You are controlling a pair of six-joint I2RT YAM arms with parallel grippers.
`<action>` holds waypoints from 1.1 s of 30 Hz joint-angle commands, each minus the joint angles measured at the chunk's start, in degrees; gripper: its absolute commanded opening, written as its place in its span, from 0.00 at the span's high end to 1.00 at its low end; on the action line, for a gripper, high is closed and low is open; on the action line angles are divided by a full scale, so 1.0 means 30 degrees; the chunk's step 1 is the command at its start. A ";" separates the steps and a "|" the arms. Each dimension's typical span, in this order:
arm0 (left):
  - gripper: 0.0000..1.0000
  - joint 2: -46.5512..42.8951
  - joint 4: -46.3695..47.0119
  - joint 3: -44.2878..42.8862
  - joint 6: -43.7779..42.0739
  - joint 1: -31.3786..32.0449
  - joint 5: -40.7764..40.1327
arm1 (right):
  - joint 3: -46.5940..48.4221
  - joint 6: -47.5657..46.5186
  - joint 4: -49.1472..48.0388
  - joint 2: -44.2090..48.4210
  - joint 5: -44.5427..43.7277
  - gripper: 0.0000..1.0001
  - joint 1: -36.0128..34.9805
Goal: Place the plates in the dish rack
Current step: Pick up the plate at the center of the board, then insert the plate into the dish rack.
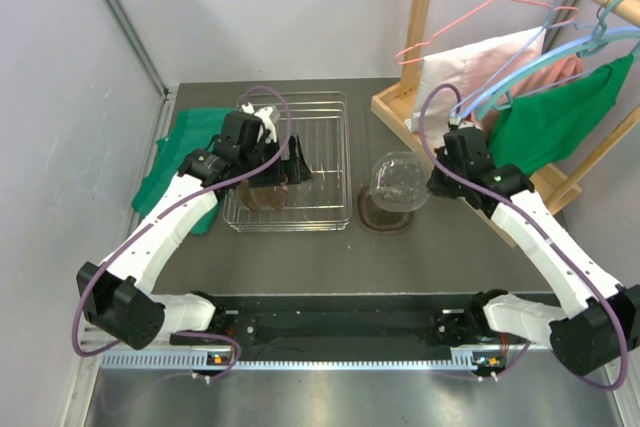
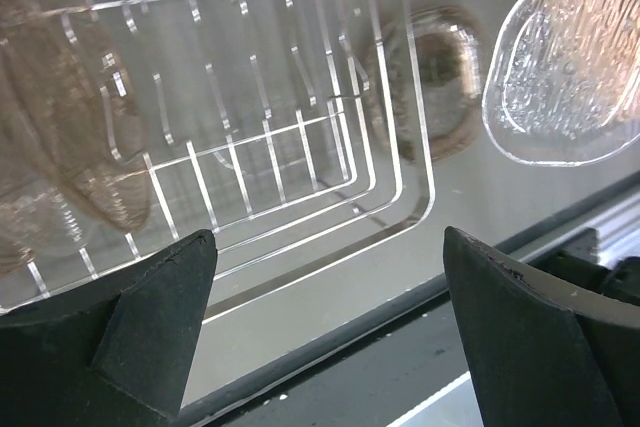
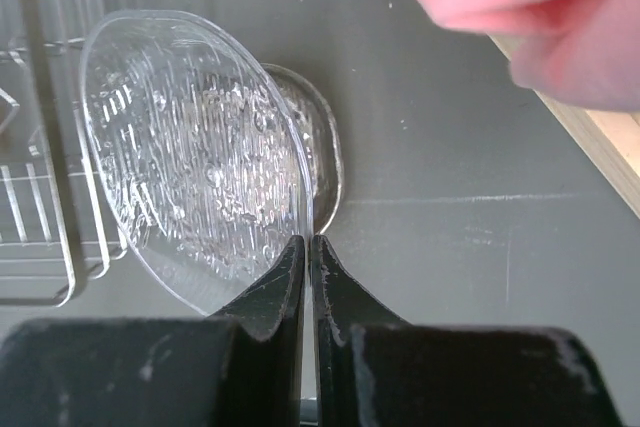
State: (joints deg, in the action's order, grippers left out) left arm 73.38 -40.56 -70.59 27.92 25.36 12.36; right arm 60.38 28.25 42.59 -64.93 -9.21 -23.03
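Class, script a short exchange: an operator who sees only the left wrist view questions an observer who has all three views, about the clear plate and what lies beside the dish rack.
Operator: What holds that clear plate up?
Observer: The right gripper, shut on its rim.
Operator: What lies left of the dish rack?
Observer: A green cloth lies beside it.

Left tool point(image 2: 325, 247) wide open, far forward, angled inward; right tool point(image 3: 308, 247) tight shut, likewise angled inward.
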 commanded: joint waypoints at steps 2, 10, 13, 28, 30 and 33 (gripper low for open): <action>0.01 -0.0145 0.2178 -0.0437 0.0885 -0.0076 0.1531 | -0.0320 0.1333 -0.0950 0.1806 0.1456 1.00 0.0029; 0.01 0.0089 0.6686 0.1700 0.4367 0.0012 0.4842 | -0.0966 0.2271 -0.3383 0.1837 0.4738 1.00 -0.0527; 0.01 0.0264 0.8302 0.2317 0.5105 0.0303 0.5313 | -0.1171 0.2799 -0.4175 0.1837 0.5267 1.00 -0.0936; 0.02 0.1144 1.1228 0.3313 0.6394 0.2003 0.4991 | -0.1259 0.4001 -0.6080 0.0755 0.6410 1.00 -0.2373; 0.05 0.1173 1.1380 0.3518 0.6513 0.2033 0.4991 | -0.1347 0.4147 -0.6344 0.0753 0.6644 1.00 -0.2373; 0.15 0.1086 1.1409 0.3636 0.6513 0.2062 0.4845 | -0.1406 0.4265 -0.6607 0.0753 0.6879 1.00 -0.2374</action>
State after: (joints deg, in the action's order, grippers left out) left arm 76.77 -11.46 -60.49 46.59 31.40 26.76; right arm 56.12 39.75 27.44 -62.72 9.58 -29.52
